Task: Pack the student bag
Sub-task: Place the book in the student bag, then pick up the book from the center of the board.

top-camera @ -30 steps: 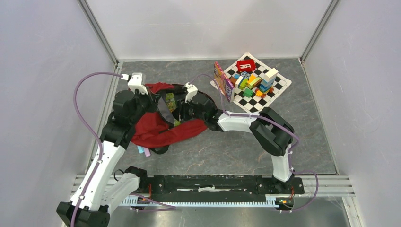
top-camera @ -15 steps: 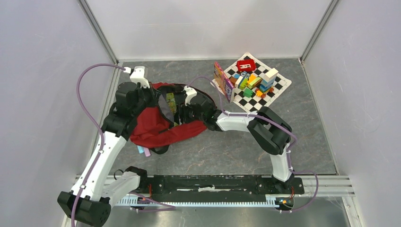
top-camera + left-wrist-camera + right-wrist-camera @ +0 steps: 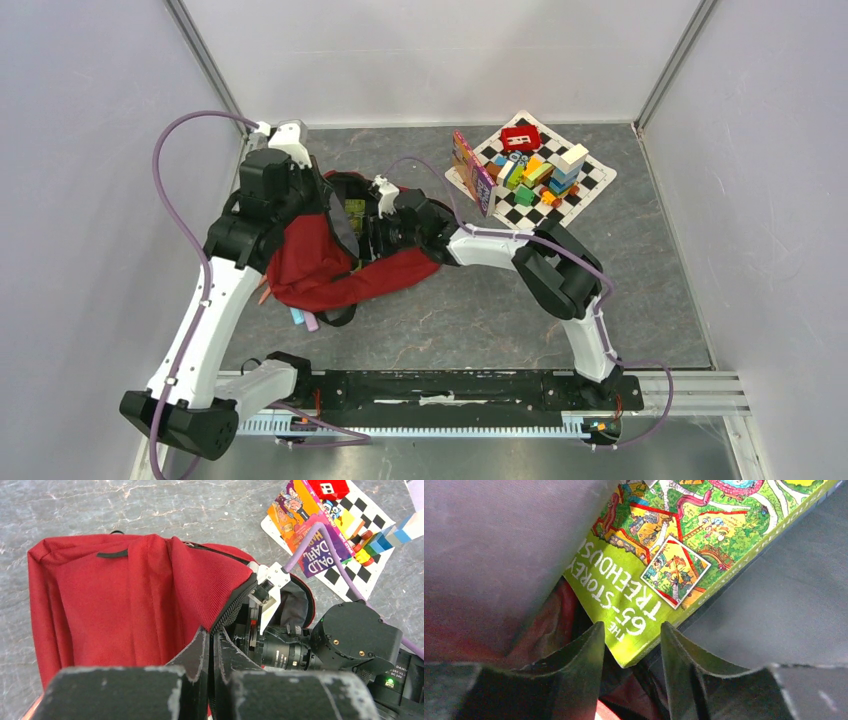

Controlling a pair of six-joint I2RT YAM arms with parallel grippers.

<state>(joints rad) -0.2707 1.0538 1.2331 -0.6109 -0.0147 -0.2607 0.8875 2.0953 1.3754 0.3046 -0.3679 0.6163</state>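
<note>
Rim of the student bag (image 3: 110,590) sits clamped in my left pincer (image 3: 209,637); right pincer (image 3: 631,628) gapes at the green book (image 3: 664,555) inside.

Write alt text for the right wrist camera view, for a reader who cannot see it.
A green book, The 65-Storey Treehouse, lies inside the backpack against its grey lining, one corner pointing at the camera. The right end effector fills the bottom edge, its two dark fingers apart on either side of that corner.
</note>
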